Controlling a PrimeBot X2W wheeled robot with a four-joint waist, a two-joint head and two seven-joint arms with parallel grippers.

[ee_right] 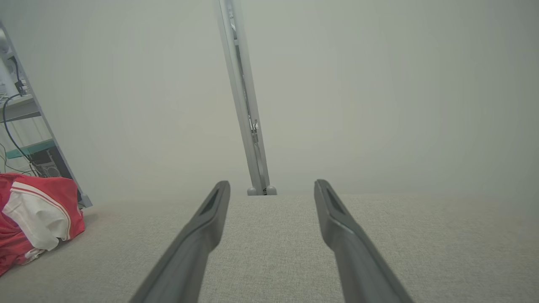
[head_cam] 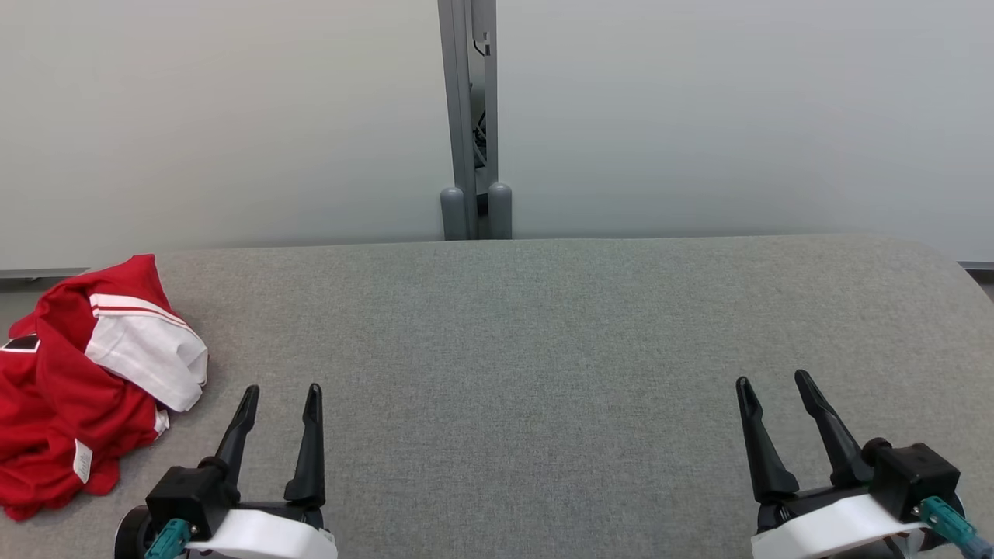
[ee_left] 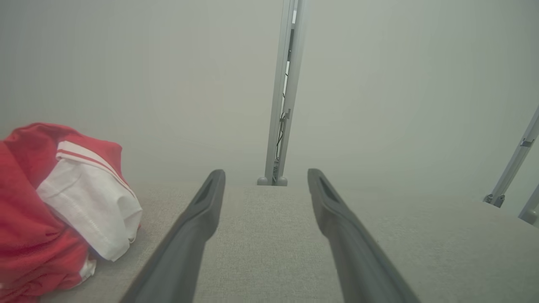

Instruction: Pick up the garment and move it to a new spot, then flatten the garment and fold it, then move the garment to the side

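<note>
Red garment point(head_cam: 54, 411) in a heap left of the left fingers point(head_cam: 311, 442)

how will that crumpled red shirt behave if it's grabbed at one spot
Probably floppy: the garment lies in a crumpled heap of soft folds, so it would likely drape from a single pinch. It looks like thin fabric, so likely light. Pushed across the textured grey table, it would probably bunch rather than slide whole.

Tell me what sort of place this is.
Probably a robotics lab or test cell: a grey fabric-covered table, plain pale partition panels on a metal post, and a cabled equipment shelf.
</note>
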